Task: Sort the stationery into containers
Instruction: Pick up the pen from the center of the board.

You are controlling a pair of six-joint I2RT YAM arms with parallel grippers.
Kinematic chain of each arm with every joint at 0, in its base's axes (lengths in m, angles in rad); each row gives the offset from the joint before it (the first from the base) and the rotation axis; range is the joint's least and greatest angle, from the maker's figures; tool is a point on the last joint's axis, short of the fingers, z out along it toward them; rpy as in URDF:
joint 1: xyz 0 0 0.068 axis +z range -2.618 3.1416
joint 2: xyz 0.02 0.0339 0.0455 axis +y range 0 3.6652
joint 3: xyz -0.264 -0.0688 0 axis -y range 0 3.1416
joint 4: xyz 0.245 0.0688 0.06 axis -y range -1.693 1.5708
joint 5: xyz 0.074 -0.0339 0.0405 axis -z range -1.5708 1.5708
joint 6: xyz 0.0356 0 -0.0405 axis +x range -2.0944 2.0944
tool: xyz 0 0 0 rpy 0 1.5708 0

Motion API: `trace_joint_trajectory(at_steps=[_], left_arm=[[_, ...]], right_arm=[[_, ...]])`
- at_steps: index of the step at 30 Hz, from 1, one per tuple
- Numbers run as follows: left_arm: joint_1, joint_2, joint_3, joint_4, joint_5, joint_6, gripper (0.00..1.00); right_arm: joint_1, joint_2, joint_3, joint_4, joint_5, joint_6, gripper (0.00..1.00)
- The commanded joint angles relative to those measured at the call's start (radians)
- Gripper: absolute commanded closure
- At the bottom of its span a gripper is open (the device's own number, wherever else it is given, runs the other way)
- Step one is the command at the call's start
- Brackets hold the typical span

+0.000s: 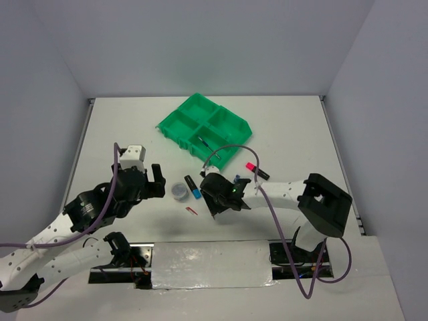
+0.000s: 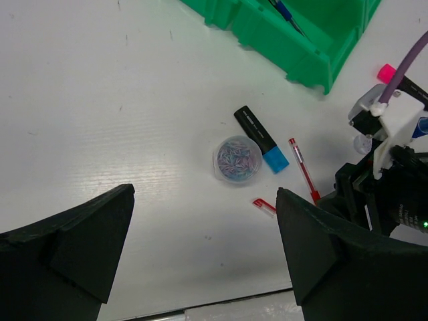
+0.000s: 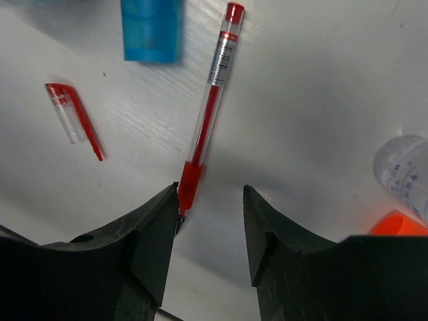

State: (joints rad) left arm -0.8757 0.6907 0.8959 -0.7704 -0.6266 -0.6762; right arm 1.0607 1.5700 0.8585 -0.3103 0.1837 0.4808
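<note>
Right gripper (image 3: 210, 200) low over the table, poised on the red pen (image 3: 208, 114). The jaws stand partly apart and nothing is clamped between them. The pen lies flat and uncapped, running forward and away from the gripper. Only its red grip section reaches the gap, where it touches the inner edge of one finger (image 3: 157, 227). Its loose cap (image 3: 72, 120) lies well out on that finger's far side, and a clear bottle (image 3: 404, 174) lies beyond the other finger.

The closing line already crosses the barrel, which suits a thin pen. The catch is off-centre and close to the tapered tip, however, and a pinch there would probably make the pen swivel or slip out. A better grasp would likely place the gap further forward along the barrel and centred over it, with the pads low enough to meet the table.

The green tray (image 1: 204, 127) lies ahead of the gripper. The left gripper (image 2: 205, 200) hovers to the side with its jaws wide apart and empty.
</note>
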Motion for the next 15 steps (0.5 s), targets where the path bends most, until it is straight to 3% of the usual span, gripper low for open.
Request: trace_joint_trajectory(at_steps=[1,12,15], left_arm=[[0.001,-0.003,0.012,0.029,0.022,0.041,0.01],[0.001,-0.003,0.009,0.04,0.053,0.059,0.01],[0.001,-0.011,0.006,0.046,0.059,0.064,0.01]], right_arm=[[0.007,0.031,0.025,0.057,-0.019,0.016,0.5],[0.012,0.111,0.068,0.022,-0.015,0.008,0.55],[0.016,0.114,0.073,0.017,-0.017,0.005,0.66]])
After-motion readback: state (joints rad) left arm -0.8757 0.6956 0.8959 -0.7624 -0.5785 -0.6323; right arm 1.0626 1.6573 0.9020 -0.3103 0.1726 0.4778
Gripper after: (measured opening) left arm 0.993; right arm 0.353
